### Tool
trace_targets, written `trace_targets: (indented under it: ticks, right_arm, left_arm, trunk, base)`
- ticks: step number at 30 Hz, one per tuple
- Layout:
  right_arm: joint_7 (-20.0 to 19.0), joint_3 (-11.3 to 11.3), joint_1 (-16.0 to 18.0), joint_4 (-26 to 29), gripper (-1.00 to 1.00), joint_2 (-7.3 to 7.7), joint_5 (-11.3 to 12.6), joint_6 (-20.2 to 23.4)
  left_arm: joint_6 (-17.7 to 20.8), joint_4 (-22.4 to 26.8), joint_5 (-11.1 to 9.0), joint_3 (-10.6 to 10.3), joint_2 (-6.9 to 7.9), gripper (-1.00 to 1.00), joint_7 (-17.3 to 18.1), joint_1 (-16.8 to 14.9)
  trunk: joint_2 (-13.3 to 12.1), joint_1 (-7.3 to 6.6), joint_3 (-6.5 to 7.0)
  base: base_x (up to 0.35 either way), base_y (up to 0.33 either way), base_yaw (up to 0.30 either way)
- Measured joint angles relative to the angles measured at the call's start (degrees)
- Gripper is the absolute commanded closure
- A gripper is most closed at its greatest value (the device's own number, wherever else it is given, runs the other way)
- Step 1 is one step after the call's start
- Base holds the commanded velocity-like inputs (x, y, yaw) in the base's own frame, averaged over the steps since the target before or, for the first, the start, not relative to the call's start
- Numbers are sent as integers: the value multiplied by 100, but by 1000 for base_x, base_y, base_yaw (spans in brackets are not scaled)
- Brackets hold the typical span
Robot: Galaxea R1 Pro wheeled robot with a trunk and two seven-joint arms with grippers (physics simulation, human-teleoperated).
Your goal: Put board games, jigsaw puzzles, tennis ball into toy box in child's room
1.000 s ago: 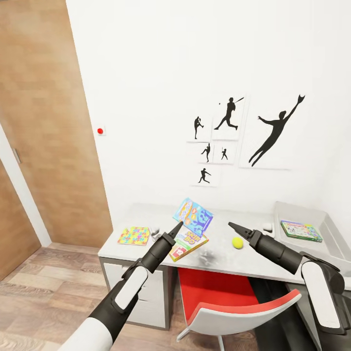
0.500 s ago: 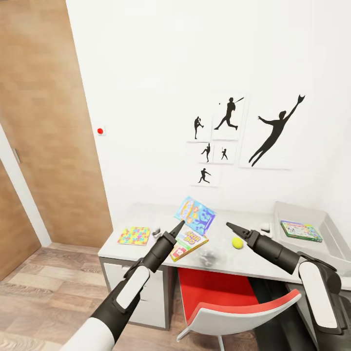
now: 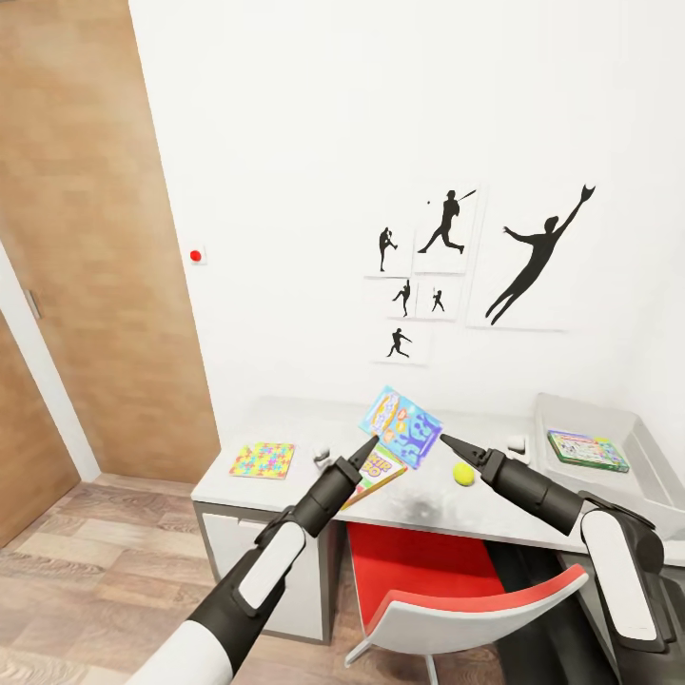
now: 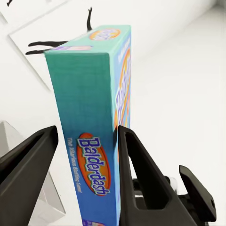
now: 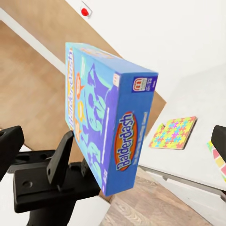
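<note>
My left gripper (image 3: 369, 442) is shut on the blue board game (image 3: 401, 425), which it holds tilted in the air above the table (image 3: 285, 428). In the left wrist view the box (image 4: 92, 117) stands between both fingers (image 4: 134, 160). My right gripper (image 3: 445, 440) is open, with its tip just right of the box (image 5: 108, 127). The yellow-green-red board game (image 3: 382, 466) lies on the table under the held box. The tennis ball (image 3: 463, 474) rests below my right gripper. A jigsaw puzzle (image 3: 262, 459) lies at the table's left end. The toy box (image 3: 571, 411) at the right holds the green-edged board game (image 3: 587, 449).
A red and white chair (image 3: 447, 585) is tucked under the table in front of me. Two small white parts of my grippers show against the table top. A wooden door (image 3: 86, 238) fills the left side, with wood-plank floor (image 3: 86, 571) below it.
My left gripper has carried the blue board game to the right, toward my right gripper. The right gripper has edged slightly left and up.
</note>
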State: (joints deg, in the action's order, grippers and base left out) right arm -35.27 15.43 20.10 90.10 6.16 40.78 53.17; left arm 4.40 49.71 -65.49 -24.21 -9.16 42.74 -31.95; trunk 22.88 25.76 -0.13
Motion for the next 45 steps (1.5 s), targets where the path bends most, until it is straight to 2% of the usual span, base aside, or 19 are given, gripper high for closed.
trace_targets:
  ticks: [22,25,26,29,39,45]
  right_arm:
    - [0,2,9,0,-100,4,-1,3]
    - [0,-1,9,0,-100,2,-1,0]
    - [0,-2,9,0,-100,1,-1,-2]
    - [0,-3,9,0,-100,0,-1,-8]
    - [0,-4,9,0,-100,0,-1,-14]
    - [0,-4,9,0,-100,4,-4,-14]
  left_arm:
    - [-3,34,1,-63,-55,100,-6,-2]
    - [-3,34,6,-156,-61,100,-6,-3]
    - [-5,34,4,-254,-64,100,-9,-7]
    - [-11,34,-105,-348,-67,100,-21,-20]
    - [-16,42,-313,-468,-75,100,-26,-34]
    - [-12,99,-365,-640,-77,100,-18,-41]
  trunk:
    - [0,0,0]
    - [0,0,0]
    - [0,0,0]
    - [0,0,0]
    - [0,0,0]
    - [0,0,0]
  base:
    - [0,0,0]
    - [0,0,0]
    - [0,0,0]
    - [0,0,0]
    - [0,0,0]
    - [0,0,0]
